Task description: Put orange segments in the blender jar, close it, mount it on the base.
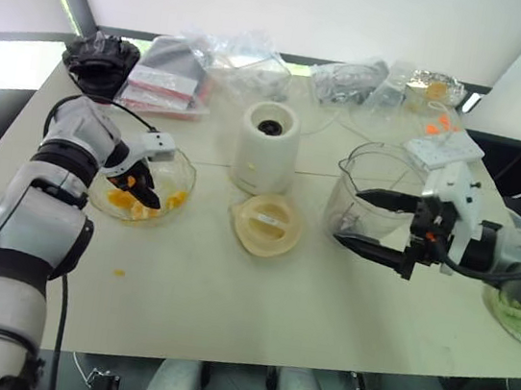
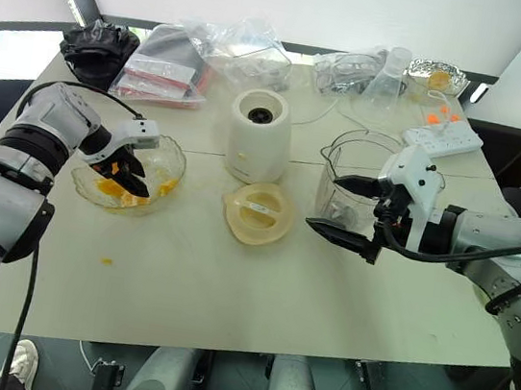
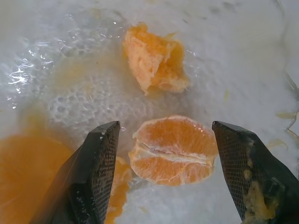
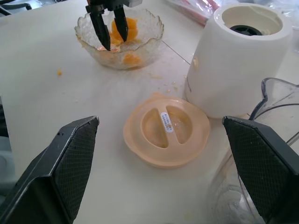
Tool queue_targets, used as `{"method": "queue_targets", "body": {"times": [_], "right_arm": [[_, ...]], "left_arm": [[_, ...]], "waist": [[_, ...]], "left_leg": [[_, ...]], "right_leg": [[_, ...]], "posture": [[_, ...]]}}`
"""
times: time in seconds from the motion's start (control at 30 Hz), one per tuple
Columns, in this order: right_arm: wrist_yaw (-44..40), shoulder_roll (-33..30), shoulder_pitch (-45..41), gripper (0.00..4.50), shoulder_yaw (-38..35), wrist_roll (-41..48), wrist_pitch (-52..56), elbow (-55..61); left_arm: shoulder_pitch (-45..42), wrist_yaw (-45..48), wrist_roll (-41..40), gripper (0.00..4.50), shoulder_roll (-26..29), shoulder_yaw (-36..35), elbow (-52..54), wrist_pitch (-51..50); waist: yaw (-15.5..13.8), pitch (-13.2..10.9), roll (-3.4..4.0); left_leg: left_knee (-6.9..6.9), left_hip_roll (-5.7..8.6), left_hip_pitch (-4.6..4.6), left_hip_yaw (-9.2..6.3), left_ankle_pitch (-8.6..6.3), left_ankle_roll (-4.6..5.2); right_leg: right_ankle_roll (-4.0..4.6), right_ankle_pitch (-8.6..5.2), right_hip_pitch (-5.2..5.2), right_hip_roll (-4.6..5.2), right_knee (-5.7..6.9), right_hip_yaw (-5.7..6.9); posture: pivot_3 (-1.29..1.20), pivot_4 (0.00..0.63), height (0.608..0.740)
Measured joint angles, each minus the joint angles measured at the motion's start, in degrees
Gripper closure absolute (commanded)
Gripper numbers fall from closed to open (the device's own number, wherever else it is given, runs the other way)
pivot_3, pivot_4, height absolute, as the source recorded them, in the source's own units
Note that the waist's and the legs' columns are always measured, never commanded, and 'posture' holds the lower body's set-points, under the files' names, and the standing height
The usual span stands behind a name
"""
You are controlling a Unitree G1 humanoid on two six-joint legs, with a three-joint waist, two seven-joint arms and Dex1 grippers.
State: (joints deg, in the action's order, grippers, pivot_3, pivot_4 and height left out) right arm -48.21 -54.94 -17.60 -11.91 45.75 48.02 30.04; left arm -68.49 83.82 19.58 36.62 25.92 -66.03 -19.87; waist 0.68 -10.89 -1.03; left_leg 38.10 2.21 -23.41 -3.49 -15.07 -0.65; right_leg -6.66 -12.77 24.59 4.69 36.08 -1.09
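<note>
The left pincer (image 1: 135,187) hung released inside a scalloped glass bowl (image 2: 170,158) at nine o'clock on the pale worktop (image 1: 227,297), its ribbed fingers (image 3: 98,172) flanking pulpy orange segments (image 3: 173,149); the right pincer (image 2: 346,207) gaped beside the clear blender jar (image 1: 364,185) at three o'clock; the squat white base (image 1: 265,147) stood central, a cream round lid (image 1: 266,223) before it amid bare surface.

Table (image 1: 224,316): pale, flat. Glass dish (image 2: 170,159): shallow, scalloped rim, stood at the table's left. Cream round lid (image 1: 265,223): lay flat near the table's middle. Clear plastic bags (image 1: 244,67): heaped along the far edge. Black crumpled item (image 1: 100,58): sat at the far left corner. White power strip (image 2: 442,137): lay at the far right, tiny orange bits (image 2: 437,115) just beside it.
</note>
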Motion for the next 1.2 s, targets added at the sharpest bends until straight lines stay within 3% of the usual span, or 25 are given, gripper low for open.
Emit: {"method": "queue_targets", "body": {"times": [0.63, 1.2], "right_arm": [[1.1, 0.3, -1.1, 0.08, 0.2, -0.6, -0.5, -0.1], [0.8, 0.3, -1.8, 0.08, 0.9, -0.6, -0.5, -0.6]], "left_arm": [[5.1, 0.8, 1.2, 1.24, 1.0, 0.2, 7.3, -8.6], [9.2, -3.8, 1.1, 1.24, 2.0, 0.1, 10.6, -5.7]], "waist": [[0.0, 0.0, 0.00], [0.0, 0.0, 0.01]], "left_leg": [[0.01, -0.03, 0.00, -0.01, 0.00, 0.00], [0.02, -0.03, 0.01, 0.00, 0.00, 0.00]], "right_leg": [[0.00, 0.00, 0.00, 0.00, 0.03, 0.00], [0.00, 0.00, 0.00, 0.02, 0.04, -0.01]], "posture": [[0.00, 0.150, 0.740], [0.00, 0.150, 0.740]]}}
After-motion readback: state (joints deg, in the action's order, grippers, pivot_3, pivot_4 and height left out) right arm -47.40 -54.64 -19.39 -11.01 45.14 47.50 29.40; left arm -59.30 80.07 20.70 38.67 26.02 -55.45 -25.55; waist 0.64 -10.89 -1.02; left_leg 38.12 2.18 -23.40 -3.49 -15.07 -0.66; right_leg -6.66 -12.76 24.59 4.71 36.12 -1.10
